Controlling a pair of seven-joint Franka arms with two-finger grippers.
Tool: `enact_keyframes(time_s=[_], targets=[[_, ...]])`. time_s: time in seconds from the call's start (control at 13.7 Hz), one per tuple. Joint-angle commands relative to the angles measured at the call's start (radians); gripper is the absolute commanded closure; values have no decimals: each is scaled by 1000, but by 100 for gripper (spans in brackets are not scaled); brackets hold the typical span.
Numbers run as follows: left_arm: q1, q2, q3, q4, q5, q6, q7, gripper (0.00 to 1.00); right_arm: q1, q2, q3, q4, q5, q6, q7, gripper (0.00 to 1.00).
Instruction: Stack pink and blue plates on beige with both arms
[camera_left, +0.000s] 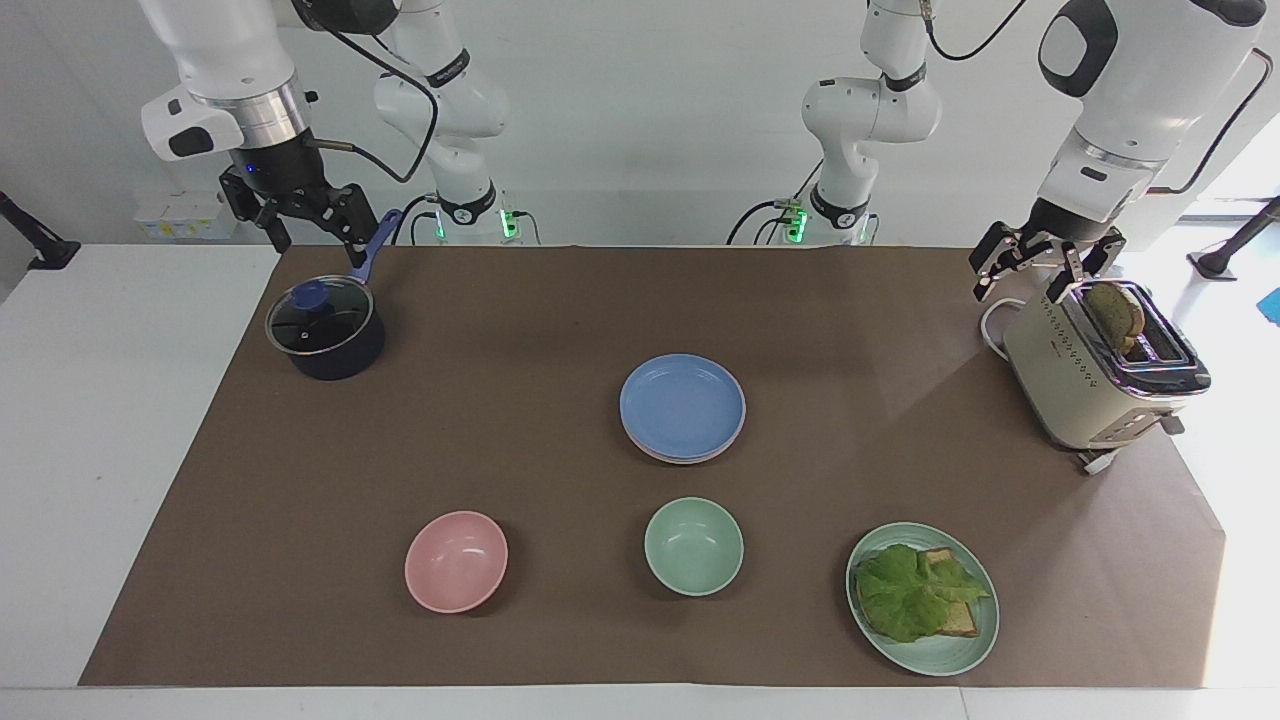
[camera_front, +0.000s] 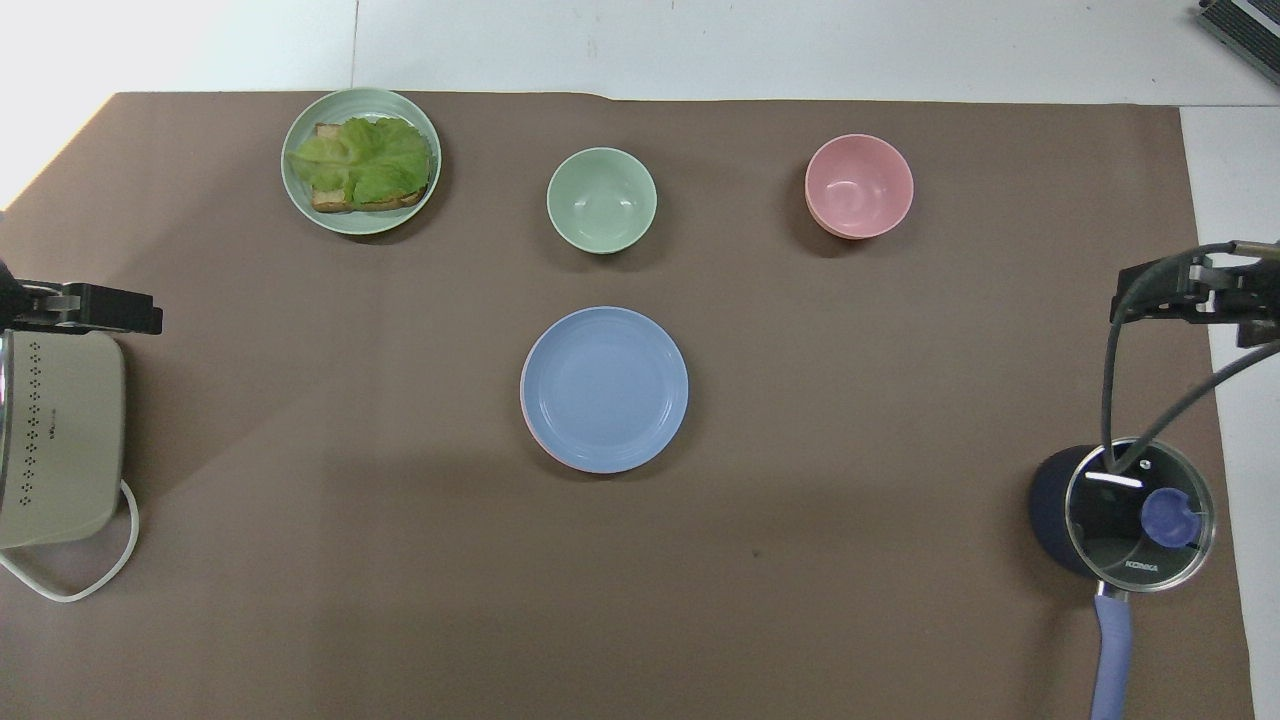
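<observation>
Right pincer (camera_left: 305, 222) open, empty, over pot (camera_left: 324, 328); left pincer (camera_left: 1040, 268) open, empty, over toaster (camera_left: 1095, 375). Blue plate (camera_left: 682, 403) tops stack mid-counter, pink plate (camera_left: 690, 456) edge at 6 o'clock. Beige unseen; stacking apparently done.

Plate stack (camera_left: 682, 407) is sitting mid-table; two bowls (camera_left: 693, 546) and food plate (camera_left: 922, 598) are lying farther from robots; pot (camera_left: 325, 328) and toaster (camera_left: 1098, 372) are sitting at the ends.
</observation>
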Motion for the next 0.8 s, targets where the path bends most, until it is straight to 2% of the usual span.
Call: enact_keyframes(time_s=[0.0,0.29,0.73], targets=[[10,-5,-8,12,17,-21,6,0,-3,18,3,31,23,-17,-59,0],[10,-5,-7,12,17,-21,6,0,-3,-8,1,-9,21,-25,-112,0],[10,-5,-8,12,17,-21,6,0,-1,-11,3,-12,31,-31,-110,0]])
